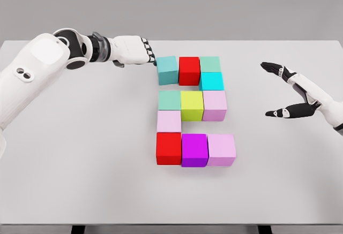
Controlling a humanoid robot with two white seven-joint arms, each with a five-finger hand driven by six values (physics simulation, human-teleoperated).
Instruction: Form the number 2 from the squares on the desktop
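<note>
Several coloured cubes sit together mid-table in the shape of a 2. The top row is a teal cube point(167, 69), a red cube point(189, 70) and a pale green cube point(210, 63). Below come a cyan cube point(211, 80), then a green cube point(169, 100), a yellow-green cube point(192, 105) and a pink cube point(214, 105). A light pink cube point(169, 121) links down to a red cube point(169, 148), a magenta cube point(194, 150) and a pink cube point(221, 149). My left hand point(147, 57) touches the teal cube's left side, fingers extended. My right hand point(286, 89) hovers open to the right.
The white table point(80, 164) spreads around the cubes, with its front edge near the bottom of the view. A grey wall lies behind the far edge.
</note>
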